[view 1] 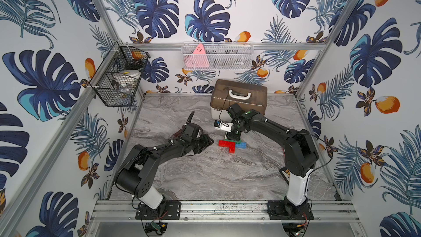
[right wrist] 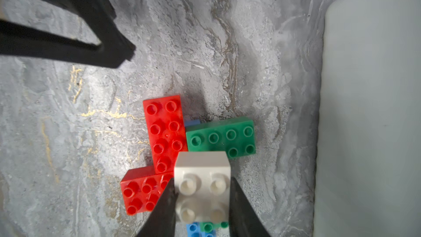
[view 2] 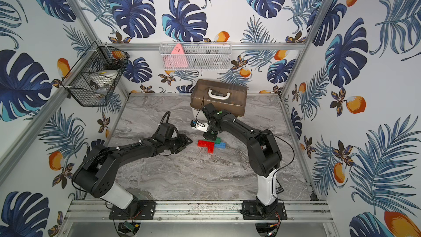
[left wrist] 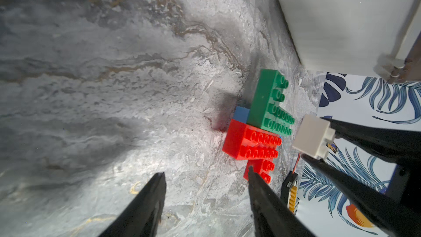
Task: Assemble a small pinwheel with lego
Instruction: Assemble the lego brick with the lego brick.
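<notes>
The pinwheel (view 1: 230, 145) (view 2: 210, 145) lies flat on the marble table as a cluster of lego bricks. Two red bricks (right wrist: 165, 133) form an L, a green brick (right wrist: 222, 139) juts out beside them, and a blue brick (right wrist: 193, 229) shows underneath. My right gripper (right wrist: 202, 182) (view 1: 232, 136) is shut on the white square brick (right wrist: 201, 178) (left wrist: 311, 139), held studs up just above the cluster's middle. My left gripper (left wrist: 206, 171) (view 1: 208, 143) is open and empty, low over the table just left of the red arm.
A box with a brown lid and white handle (view 1: 239, 98) stands close behind the bricks; its pale wall (right wrist: 369, 110) is near my right gripper. A black tray with yellow beads (left wrist: 292, 192) lies by the right arm's base. Wire baskets (view 1: 118, 76) hang on the walls.
</notes>
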Robot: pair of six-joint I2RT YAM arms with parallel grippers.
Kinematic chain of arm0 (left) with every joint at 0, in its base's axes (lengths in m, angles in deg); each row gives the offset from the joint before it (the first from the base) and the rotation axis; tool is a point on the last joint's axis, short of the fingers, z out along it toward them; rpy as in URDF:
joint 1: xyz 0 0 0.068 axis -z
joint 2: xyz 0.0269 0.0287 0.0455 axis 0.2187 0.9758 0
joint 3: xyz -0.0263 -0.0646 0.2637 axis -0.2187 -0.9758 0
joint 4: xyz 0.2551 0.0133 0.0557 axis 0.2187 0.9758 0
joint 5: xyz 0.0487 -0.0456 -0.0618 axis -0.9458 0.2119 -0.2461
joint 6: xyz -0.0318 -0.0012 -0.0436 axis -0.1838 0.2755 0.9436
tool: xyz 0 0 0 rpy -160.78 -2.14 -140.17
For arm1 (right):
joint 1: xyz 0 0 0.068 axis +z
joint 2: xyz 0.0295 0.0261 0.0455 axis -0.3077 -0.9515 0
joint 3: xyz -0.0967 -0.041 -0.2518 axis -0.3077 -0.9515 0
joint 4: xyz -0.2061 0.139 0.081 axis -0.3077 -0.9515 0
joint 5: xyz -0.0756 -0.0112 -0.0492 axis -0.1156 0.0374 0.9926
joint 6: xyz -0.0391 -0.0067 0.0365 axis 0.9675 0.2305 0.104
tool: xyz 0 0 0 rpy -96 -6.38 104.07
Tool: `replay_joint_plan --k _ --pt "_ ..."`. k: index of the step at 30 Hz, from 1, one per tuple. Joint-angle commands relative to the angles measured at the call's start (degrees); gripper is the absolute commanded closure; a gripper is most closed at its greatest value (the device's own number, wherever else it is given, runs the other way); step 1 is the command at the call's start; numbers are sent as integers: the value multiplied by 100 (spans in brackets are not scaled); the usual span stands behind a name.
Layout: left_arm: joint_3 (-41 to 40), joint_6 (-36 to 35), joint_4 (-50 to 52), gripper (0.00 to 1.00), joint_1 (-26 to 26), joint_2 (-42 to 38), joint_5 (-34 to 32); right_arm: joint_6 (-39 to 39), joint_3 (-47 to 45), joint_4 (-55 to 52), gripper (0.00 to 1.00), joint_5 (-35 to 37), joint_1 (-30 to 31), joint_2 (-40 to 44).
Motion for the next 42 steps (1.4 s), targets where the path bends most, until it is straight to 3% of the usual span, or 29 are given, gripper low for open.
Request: replay_joint_plan --k 1,11,22,33,42 --pt "-81 78 -282 36 0 -8 -2 131 -6 -73 86 48 -4 -39" --pt "-117 47 -449 36 -30 95 155 325 -625 321 87 -1 -101 201" --pt "-216 65 -689 37 -88 262 268 272 -511 336 87 -447 -171 -85" --pt "-249 54 -592 37 -283 92 417 732 -1287 442 91 -130 -210 -55" --pt "-291 207 -840 37 -316 49 616 800 -1052 -14 92 -47 -391 -82"
